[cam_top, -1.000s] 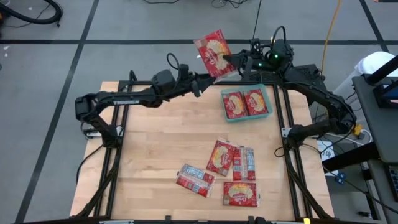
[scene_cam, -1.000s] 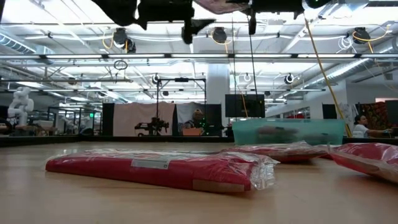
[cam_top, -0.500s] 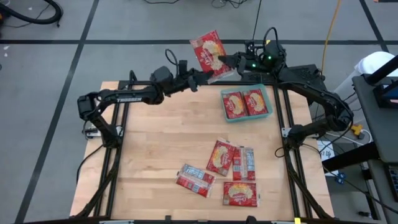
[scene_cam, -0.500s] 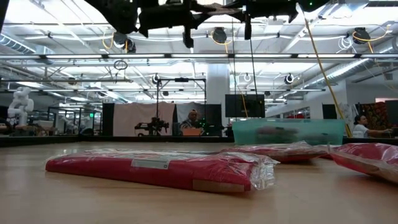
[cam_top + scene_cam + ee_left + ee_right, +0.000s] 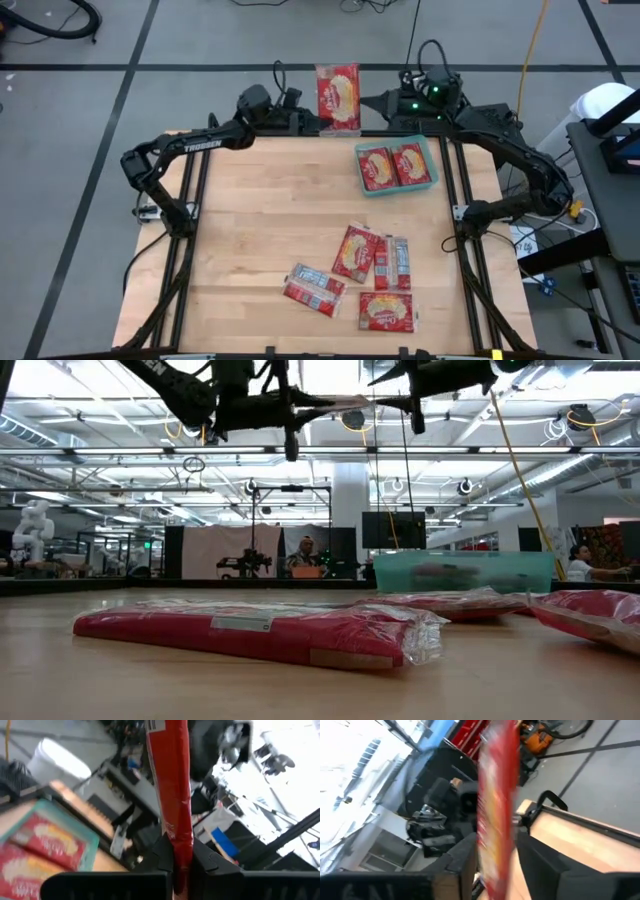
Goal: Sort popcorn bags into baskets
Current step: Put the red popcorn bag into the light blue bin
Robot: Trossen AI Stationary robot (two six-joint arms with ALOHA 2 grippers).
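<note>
Popcorn bag (image 5: 338, 97) hangs above my counter's (image 5: 260, 230) far edge, clamped in my left gripper (image 5: 312, 118); my right gripper (image 5: 372, 103) stands apart around it. It could slip and miss the basket (image 5: 435, 168)

A pale wooden tabletop (image 5: 260, 220) stands on a grey floor (image 5: 70, 200) crossed by dark tape lines. Beyond it, a bright hall with ceiling pipes (image 5: 300, 452) and a dark screen (image 5: 393, 529).
</note>
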